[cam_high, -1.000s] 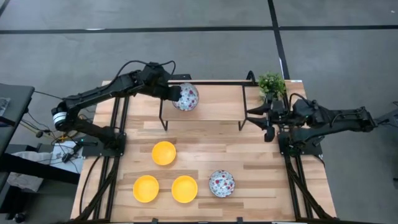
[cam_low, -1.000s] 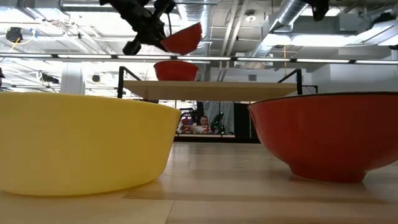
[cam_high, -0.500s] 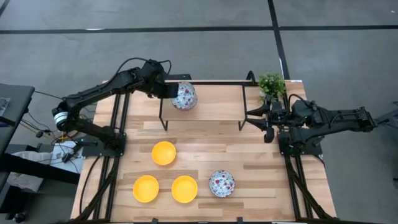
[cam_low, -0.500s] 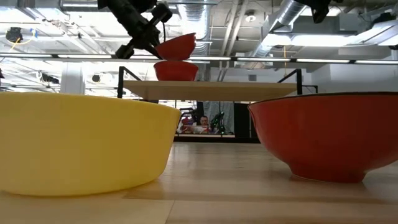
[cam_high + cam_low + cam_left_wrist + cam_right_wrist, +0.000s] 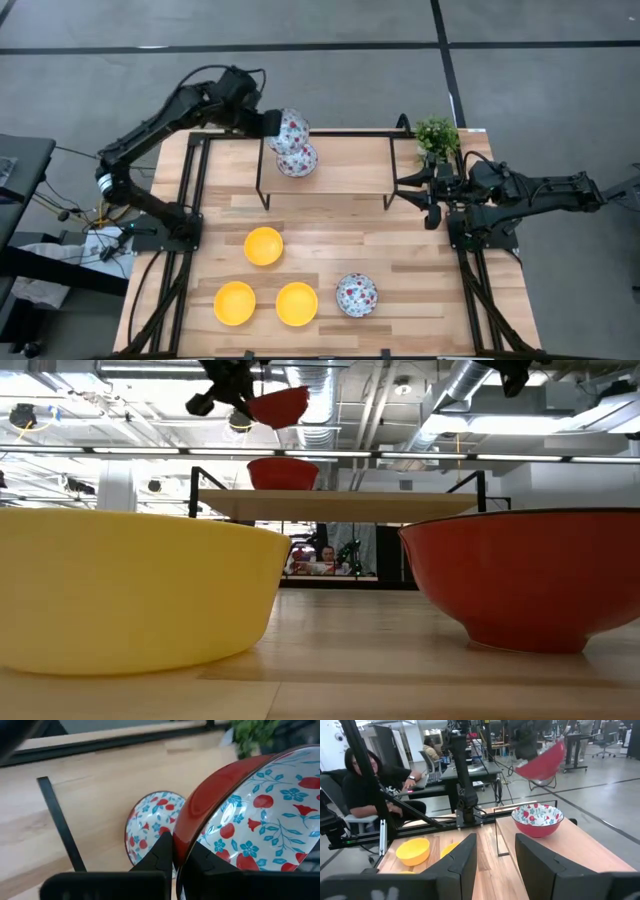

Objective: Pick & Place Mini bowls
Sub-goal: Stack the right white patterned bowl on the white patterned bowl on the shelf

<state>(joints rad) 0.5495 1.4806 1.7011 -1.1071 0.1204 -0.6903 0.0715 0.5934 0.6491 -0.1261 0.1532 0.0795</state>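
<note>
My left gripper (image 5: 268,124) is shut on a red-outside, patterned-inside mini bowl (image 5: 291,130), held in the air above the raised shelf. A second patterned bowl (image 5: 298,160) sits on its base on the shelf, just below the held one (image 5: 278,405). A third patterned bowl (image 5: 356,294) and three yellow bowls (image 5: 263,245) (image 5: 234,302) (image 5: 297,303) stand on the table's near half. My right gripper (image 5: 420,196) waits open at the table's right side, near the plant. My left gripper pinches the held bowl's rim (image 5: 179,842) on the side toward the table's left. One finger (image 5: 161,854) is on the red outside and one (image 5: 201,864) on the patterned inside. The fingers come from the table's left, slanting. The bowl is lifted clear and tilted.
The black-framed wooden shelf (image 5: 350,170) stands across the table's far half. A small green plant (image 5: 437,135) sits at the far right corner. In the low view a yellow bowl (image 5: 130,595) and a red one (image 5: 525,575) fill the foreground. A person sits beyond the table (image 5: 365,780).
My left gripper first lowered the patterned bowl until it was just over the bowl on the shelf. It then rose again and drew slightly toward the far edge, still shut on the rim. The held bowl now hangs higher and still tipped.
</note>
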